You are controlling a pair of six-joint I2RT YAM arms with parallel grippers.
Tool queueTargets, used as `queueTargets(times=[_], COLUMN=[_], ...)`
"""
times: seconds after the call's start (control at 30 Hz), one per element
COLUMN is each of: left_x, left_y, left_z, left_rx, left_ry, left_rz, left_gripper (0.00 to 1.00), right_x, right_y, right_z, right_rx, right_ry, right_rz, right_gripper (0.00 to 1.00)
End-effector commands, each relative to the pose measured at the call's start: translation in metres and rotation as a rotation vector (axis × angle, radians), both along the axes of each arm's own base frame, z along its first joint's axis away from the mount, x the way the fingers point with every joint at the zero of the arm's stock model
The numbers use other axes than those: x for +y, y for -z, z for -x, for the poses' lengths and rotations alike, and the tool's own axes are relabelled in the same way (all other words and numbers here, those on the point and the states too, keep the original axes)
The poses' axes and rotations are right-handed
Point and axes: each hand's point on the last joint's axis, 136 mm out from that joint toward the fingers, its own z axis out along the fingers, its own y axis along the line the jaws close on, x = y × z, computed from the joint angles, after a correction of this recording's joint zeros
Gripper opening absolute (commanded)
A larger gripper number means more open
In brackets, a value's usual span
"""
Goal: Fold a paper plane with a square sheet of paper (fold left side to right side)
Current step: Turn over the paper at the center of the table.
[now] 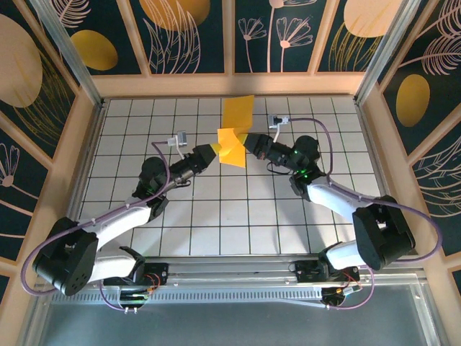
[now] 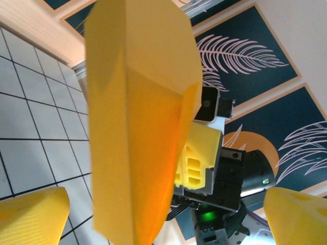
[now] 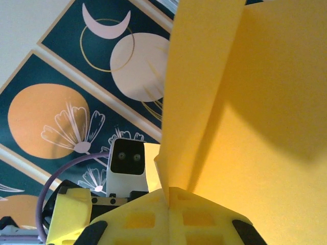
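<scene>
- Paper (image 1: 235, 133) hangs in mid-air over the table's (image 1: 216, 209) far middle, folded into layered flaps but seemingly not yet a finished dart.
- Right gripper (image 1: 246, 143) pinches its edge.
- Left gripper (image 1: 209, 152) gapes, released, just beside.
- Final creases likely remain.

On my left wrist camera the folded paper (image 2: 138, 127) sits so close it blurs, runs off the top edge, and covers the tips of the right gripper (image 2: 196, 163) behind it. The 2 fingers (image 2: 30, 217) of my left gripper (image 1: 209, 152) are cropped at the bottom corners. On the right wrist camera the paper overruns the top and right edges. From above, its creases are too small to read.
</scene>
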Motion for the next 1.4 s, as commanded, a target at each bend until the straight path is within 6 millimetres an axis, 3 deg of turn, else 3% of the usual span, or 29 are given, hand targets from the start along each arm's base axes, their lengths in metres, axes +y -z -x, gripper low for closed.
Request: queueTargets(times=[0.0,0.1,0.43,0.67,0.83,0.9,0.97,1.07,1.23,1.37], left_x=[-0.008,-0.013,-0.012,-0.012,-0.012,-0.012,-0.012,-0.009,-0.008,-0.011], left_y=[-0.025,-0.026,-0.025,-0.016,-0.006,-0.001,0.008,0.027,0.057,0.078], left_z=[0.006,0.007,0.001,-0.002,-0.005,-0.006,-0.007,-0.009,-0.005,-0.003], left_rx=[-0.061,-0.058,-0.042,-0.022,-0.008,-0.012,-0.005,-0.001,0.005,0.013], left_ry=[0.063,0.085,0.052,0.032,0.015,0.009,0.001,-0.017,-0.013,-0.046], left_rz=[0.064,0.077,0.063,0.028,-0.054,-0.111,-0.203,-0.426,-0.842,-1.147], left_gripper=[0.94,0.86,0.42,0.12,0.00,0.00,0.00,0.00,0.00,0.00], right_x=[0.008,0.012,0.016,0.014,0.007,0.001,-0.009,-0.043,-0.124,-0.174], right_y=[-0.024,-0.021,-0.014,-0.010,0.001,0.012,0.026,0.055,0.095,0.110], right_z=[0.005,0.005,0.004,0.007,0.003,-0.002,-0.011,-0.029,-0.043,-0.038], right_rx=[-0.060,-0.053,-0.039,-0.040,-0.037,-0.028,-0.012,0.033,0.120,0.166], right_ry=[-0.042,-0.046,-0.055,-0.047,0.019,0.071,0.157,0.358,0.686,0.833], right_rz=[-0.057,-0.057,-0.040,-0.012,0.077,0.155,0.267,0.492,0.839,0.973], right_gripper=[0.00,0.00,0.00,0.14,0.28,0.33,0.39,0.46,0.59,0.67])
